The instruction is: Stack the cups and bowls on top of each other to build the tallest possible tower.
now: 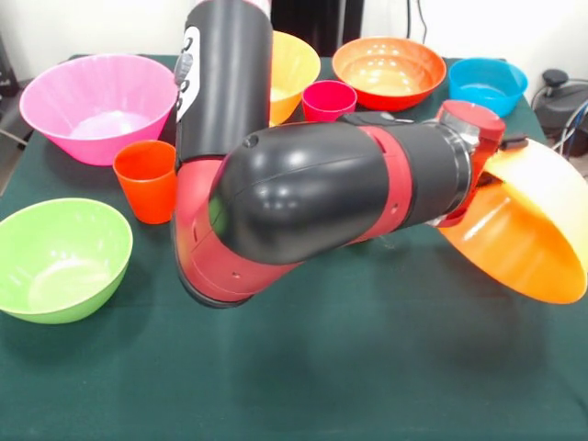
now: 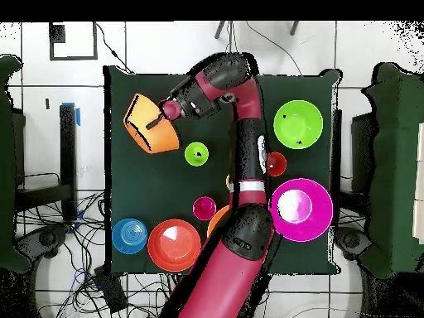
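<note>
My gripper is shut on the rim of a large orange bowl, which hangs tilted on its side above the table's right part; it also shows in the overhead view. In the front view the gripper is mostly hidden by the wrist. A lime green cup stands close to the held bowl and is hidden behind the arm in the front view. A crimson cup and an orange-red cup stand upright.
The pink bowl is far left and the lime green bowl near left. A second orange bowl sits behind the arm. The red-orange bowl and blue bowl are far right. The arm spans the table's middle.
</note>
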Robot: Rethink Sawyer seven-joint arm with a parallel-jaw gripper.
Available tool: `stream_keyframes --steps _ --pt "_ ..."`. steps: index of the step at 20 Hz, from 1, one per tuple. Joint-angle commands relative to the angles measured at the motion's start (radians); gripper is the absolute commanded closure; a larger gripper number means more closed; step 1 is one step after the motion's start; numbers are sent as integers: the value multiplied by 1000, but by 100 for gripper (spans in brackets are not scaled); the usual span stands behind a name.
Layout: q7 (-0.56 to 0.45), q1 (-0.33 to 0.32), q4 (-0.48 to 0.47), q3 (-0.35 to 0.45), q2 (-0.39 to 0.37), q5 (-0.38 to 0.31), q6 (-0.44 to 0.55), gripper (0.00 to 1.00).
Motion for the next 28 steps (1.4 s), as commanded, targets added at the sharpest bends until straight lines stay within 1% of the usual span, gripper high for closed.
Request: stream_keyframes --steps 1,3,8,22,24,28 --pt "-290 -7 -119 -81 98 -152 -51 0" --pt "-261 -12 -111 -76 102 -140 -43 0" --pt "-256 -12 -103 -78 109 -125 -48 0" --pt "-247 -16 -104 -91 97 -138 -37 0" --pt "-250 -18 -93 -103 86 -139 -67 0" --pt "-224 -39 -7 -162 28 -128 -193 0"
